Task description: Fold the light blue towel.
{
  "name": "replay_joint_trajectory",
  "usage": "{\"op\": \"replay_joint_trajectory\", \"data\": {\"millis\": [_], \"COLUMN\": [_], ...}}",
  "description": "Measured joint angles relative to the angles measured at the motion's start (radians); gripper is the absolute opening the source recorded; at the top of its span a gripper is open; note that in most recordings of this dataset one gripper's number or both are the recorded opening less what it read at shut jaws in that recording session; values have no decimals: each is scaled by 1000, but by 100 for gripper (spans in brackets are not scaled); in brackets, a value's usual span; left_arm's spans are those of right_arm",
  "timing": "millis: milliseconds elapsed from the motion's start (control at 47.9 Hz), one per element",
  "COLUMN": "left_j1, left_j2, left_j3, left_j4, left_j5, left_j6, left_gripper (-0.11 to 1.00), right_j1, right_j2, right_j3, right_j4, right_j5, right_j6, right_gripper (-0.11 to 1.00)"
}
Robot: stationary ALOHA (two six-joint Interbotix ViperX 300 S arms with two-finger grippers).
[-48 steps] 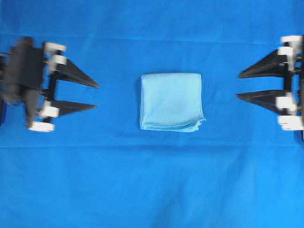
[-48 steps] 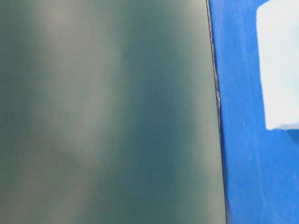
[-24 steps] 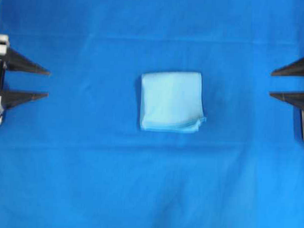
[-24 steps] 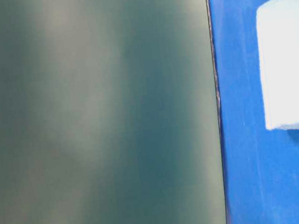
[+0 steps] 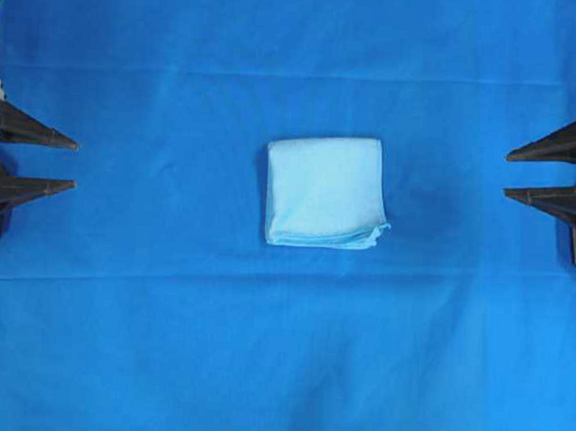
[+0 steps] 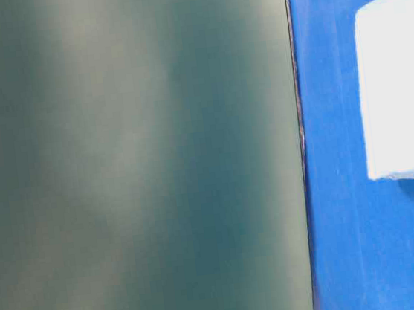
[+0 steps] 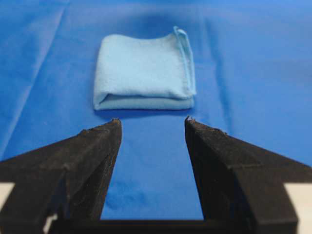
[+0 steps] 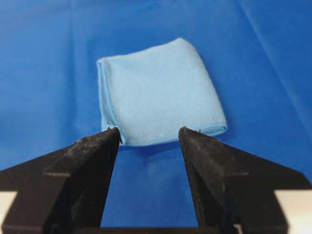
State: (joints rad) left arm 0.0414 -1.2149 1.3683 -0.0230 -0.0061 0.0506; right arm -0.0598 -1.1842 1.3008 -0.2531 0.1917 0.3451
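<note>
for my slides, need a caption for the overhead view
Folded light blue towel at centre of the royal-blue cloth, left gripper and right gripper open at the edges.

Matt, soft cloth towel (image 5: 324,190); rough black jaws.

A blurred grey-green surface (image 6: 133,163) blocks most of the table-level view.

Both sets of jaws spread w/ bare royal-blue cloth (image 5: 170,344) ahead — only obstacle is the folded light blue towel (image 5: 324,191), well ahead, midway btwn left gripper (image 5: 74,164) & right gripper (image 5: 506,175).
</note>
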Motion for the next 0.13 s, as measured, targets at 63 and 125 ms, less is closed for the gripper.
{"op": "replay_joint_trajectory", "data": {"millis": [63, 125], "left_j1": [5, 8], "left_j2": [2, 2], "left_j3": [0, 0], "left_j4": [0, 0], "left_j5": [0, 0], "left_j6": [2, 2], "left_gripper": [53, 53], "right_j1": [0, -2], "right_j2": [2, 3], "right_j3": [2, 2], "right_j4": [2, 2], "right_j5": [-3, -3], "right_j6": [0, 0], "right_gripper": [58, 58]}}
